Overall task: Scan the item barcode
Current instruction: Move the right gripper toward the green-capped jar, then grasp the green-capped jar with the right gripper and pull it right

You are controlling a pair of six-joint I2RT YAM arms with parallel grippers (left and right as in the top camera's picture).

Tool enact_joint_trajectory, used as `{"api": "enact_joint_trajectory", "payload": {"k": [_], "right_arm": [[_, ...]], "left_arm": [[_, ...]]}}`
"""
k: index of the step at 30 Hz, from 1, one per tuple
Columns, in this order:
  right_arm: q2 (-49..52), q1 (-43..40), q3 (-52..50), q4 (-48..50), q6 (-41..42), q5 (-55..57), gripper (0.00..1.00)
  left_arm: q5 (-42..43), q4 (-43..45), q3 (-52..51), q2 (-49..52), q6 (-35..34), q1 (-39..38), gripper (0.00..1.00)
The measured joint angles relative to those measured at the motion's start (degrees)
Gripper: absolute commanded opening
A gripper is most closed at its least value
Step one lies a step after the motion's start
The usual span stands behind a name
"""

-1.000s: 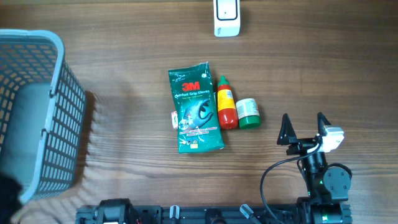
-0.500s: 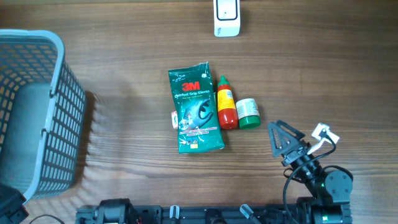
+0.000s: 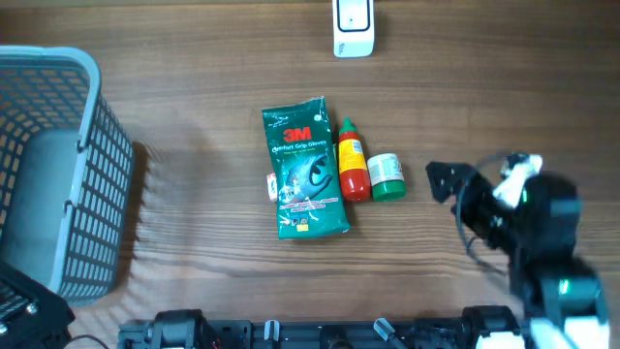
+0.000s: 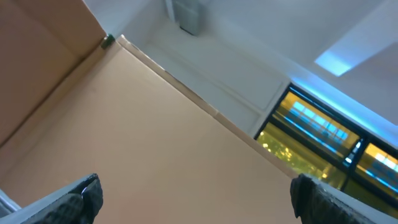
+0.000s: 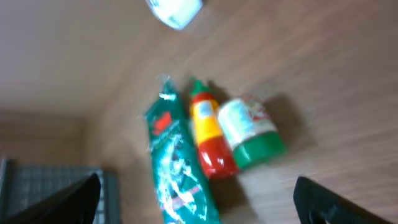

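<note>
Glove pack (image 3: 302, 170), sauce bottle (image 3: 352, 165), jar (image 3: 387, 177): side by side | right tool (image 3: 433, 181): released, near jar | left tool (image 4: 196, 198): released

A blue-grey lattice basket (image 3: 105, 184) stands upright at the left edge of the wood-grain surface (image 3: 213, 276), well apart from everything else, and its wall throws a barred shadow to its right. Nothing lies inside it. In the right wrist view one corner of the basket (image 5: 43, 182) shows blurred at the lower left. The left wrist view points upward at a tan panel (image 4: 155, 143), a white ceiling (image 4: 249, 37) and an amber-lit window band (image 4: 311, 134).
</note>
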Motion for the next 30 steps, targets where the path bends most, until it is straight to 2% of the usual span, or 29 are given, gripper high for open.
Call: {"api": "enact_joint_trajectory", "payload": {"k": [4,8,12,14,16,21,25,30], "right_arm": [[13.84,0.00,10.73,-11.21,1.18,1.97,1.00],[23.96,0.00,13.14,-11.37,10.62,-0.74,1.00],[31.63,0.00,13.18,-11.04,13.66,-6.32,1.00],[35.06,0.26,13.18,-9.77,10.71,-6.88,1.00],[37.62,1.70,13.18,-7.93,3.43,-5.88,1.00],[37.83,5.40,13.18,-6.97,-11.37,-0.76,1.00],[37.97,9.53,13.18,-4.81,-17.81,7.26,1.00],[42.53,20.31,13.18,0.26,-20.92,20.94,0.99]], "left_arm": [[0.94,0.02,0.00,-0.02,0.00,0.00,1.00],[1.09,-0.02,0.00,-0.02,0.00,0.00,1.00],[1.09,-0.07,0.00,-0.02,0.00,0.00,1.00],[1.09,-0.20,0.00,-0.17,0.00,0.00,1.00],[1.09,-0.28,0.00,-0.81,0.00,0.00,1.00],[1.25,-0.68,-0.13,-3.34,0.00,0.00,1.00],[1.25,-0.33,-0.94,-5.09,0.00,0.00,1.00],[1.25,-0.02,-1.46,-5.11,-0.02,0.00,1.00]]}}
